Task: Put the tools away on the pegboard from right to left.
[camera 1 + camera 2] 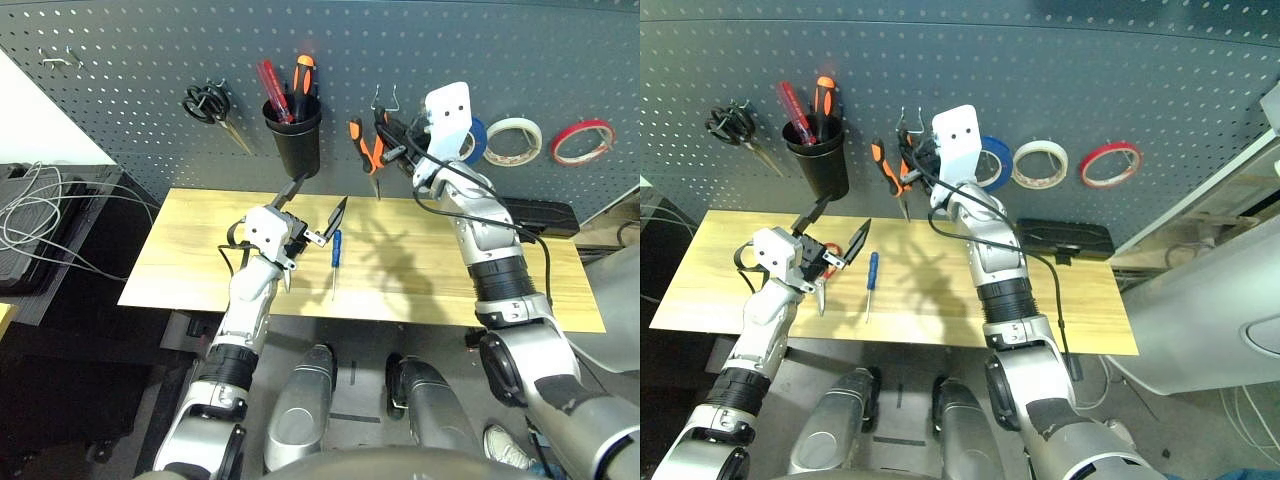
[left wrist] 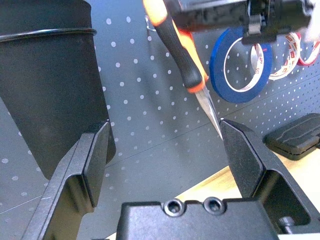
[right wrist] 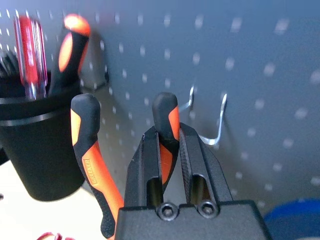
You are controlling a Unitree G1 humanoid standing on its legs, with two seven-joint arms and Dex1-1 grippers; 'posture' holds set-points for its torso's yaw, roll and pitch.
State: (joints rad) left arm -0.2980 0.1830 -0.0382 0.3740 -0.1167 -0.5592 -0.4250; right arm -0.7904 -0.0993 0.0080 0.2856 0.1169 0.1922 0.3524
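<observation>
Orange-and-black pliers [image 3: 167,125] are clamped by one handle between the right gripper's [image 3: 170,145] two fingers, raised up against the pegboard [image 1: 120,60] just below a pair of metal hooks [image 3: 212,122]; the other handle hangs free beside the grip, nose pointing down. Blue tape ring [image 2: 240,65] hangs on the pegboard just right of the pliers, with a white tape roll [image 1: 513,141] and a red tape roll [image 1: 582,141] further right. Blue-handled screwdriver [image 1: 336,255] lies on the wooden table [image 1: 420,290], near its middle. Red-handled scissors [image 1: 826,262] lie on the table, mostly hidden behind the left gripper [image 1: 315,215], which hovers spread wide and empty above them. Black cup [image 1: 295,135] on the pegboard holds other screwdrivers; black-handled scissors [image 1: 212,107] hang left of it.
</observation>
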